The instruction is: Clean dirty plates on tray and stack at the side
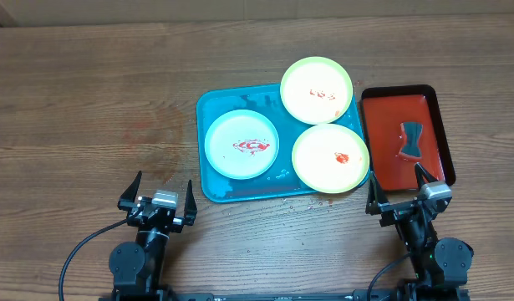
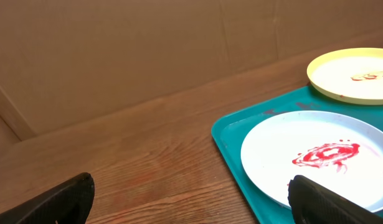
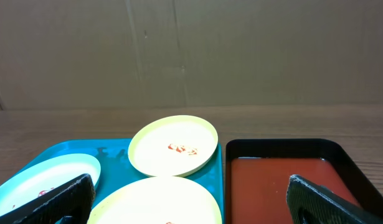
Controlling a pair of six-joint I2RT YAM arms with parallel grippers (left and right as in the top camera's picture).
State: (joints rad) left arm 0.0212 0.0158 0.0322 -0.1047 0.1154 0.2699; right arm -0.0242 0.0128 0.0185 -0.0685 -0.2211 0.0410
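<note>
Three plates lie on the turquoise tray [image 1: 213,188]: a pale blue plate [image 1: 241,144] with a red smear on the left, a yellow-green plate [image 1: 316,89] with small red spots at the back, and another yellow-green plate [image 1: 330,158] with a red dab at the front right. My left gripper [image 1: 163,194] stands open near the table's front edge, left of the tray; its wrist view shows the blue plate [image 2: 322,158] and the tray's corner [image 2: 231,146]. My right gripper [image 1: 399,191] stands open in front of the tray's right end, nothing between its fingers.
A smaller red tray [image 1: 382,142] with a dark rim stands right of the turquoise one and holds a dark sponge [image 1: 412,140]. Bare wooden table [image 1: 89,100] spreads to the left and back. A brown wall [image 3: 191,50] rises behind the table.
</note>
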